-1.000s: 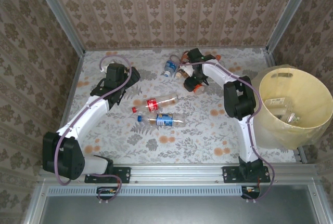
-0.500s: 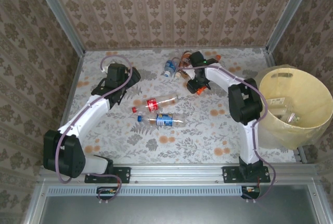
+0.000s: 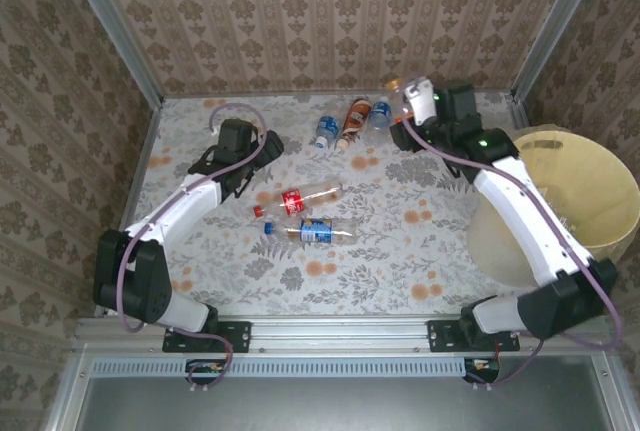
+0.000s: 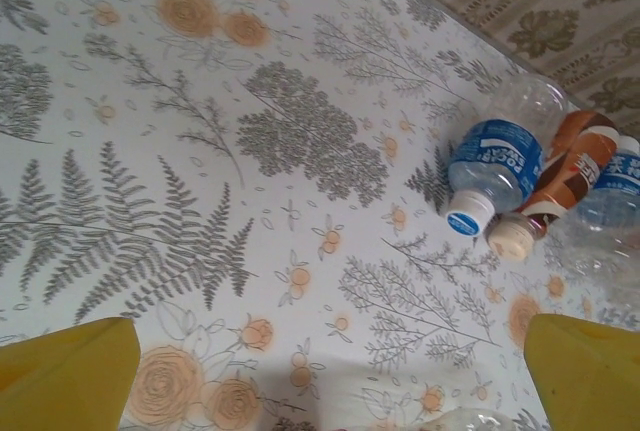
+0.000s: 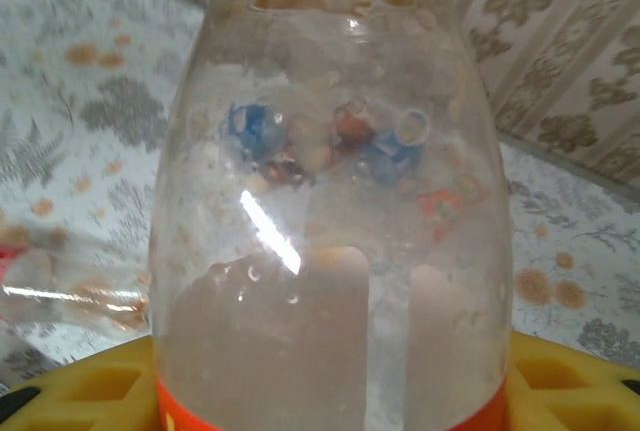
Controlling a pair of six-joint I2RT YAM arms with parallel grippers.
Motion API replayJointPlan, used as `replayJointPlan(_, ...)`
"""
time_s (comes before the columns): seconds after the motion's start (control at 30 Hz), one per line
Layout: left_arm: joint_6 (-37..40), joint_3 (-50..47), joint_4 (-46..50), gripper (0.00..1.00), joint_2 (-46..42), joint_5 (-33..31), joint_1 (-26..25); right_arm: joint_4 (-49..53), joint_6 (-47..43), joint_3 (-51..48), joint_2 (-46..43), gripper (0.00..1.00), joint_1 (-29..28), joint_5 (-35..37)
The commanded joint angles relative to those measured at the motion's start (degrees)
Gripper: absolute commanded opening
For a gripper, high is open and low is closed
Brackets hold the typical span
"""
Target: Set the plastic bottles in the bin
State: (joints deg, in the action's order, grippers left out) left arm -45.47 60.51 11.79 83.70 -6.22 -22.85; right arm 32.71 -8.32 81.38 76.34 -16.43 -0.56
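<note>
Right wrist view is showing the right gripper pinching a clear bottle between its yellow fingers. An orange label band is wrapping the bottle at the bottom edge of the frame, with no writing showing on it.

In the top external view the held bottle is sitting in the upper right of centre, left of the pale-yellow bin at the right edge and not over it.

The left gripper is standing spread wide, its yellow tips in the two lower corners of the left wrist view, holding nothing. In the upper right of that view three bottles are lying touching on the floral table: a blue-label bottle with a white cap, a brown-and-white-label bottle and a second blue-label bottle. Their white lettering is reading too tilted to make out.

In the centre of the top external view, a red-label bottle and another blue-label one are lying side by side, apart from the three.
</note>
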Motion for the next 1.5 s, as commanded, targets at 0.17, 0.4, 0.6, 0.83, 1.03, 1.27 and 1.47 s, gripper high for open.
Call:
replayJointPlan(0.17, 0.7, 5.7, -1.0, 1.0, 3.4, 1.5, -2.3, -0.9, 10.2, -3.3, -13.5, 0.49, 8.9, -5.4)
replayJointPlan(0.4, 1.1, 8.5, -0.1, 1.0, 5.6, 2.1, -2.9, 7.0, 12.7, -0.7, -19.4, 0.49, 18.8, 1.2)
replayJointPlan(0.6, 0.9, 9.1, 0.2, 1.0, 6.0, 2.3, -3.0, 13.2, 12.4, 1.5, -20.8, 0.5, 25.1, 7.5)
replayJointPlan(0.83, 1.2, 10.6, 1.4, 1.0, 6.9, 2.5, -2.9, 19.5, 13.2, 2.3, -21.2, 0.51, 26.2, 30.3)
replayJointPlan(1.03, 1.8, 12.7, 2.7, 1.0, 8.5, 3.5, -2.9, 23.6, 13.0, -0.1, -21.6, 0.53, 26.8, 43.9)
replayJointPlan(1.27, 2.1, 14.5, 3.4, 1.0, 10.5, 4.9, -2.9, 25.9, 13.3, -3.6, -23.9, 0.55, 32.1, 48.2)
replayJointPlan(1.47, 2.0, 14.7, 3.5, 1.0, 11.1, 5.3, -3.0, 27.4, 13.7, -3.3, -22.2, 0.89, 34.6, 50.0)
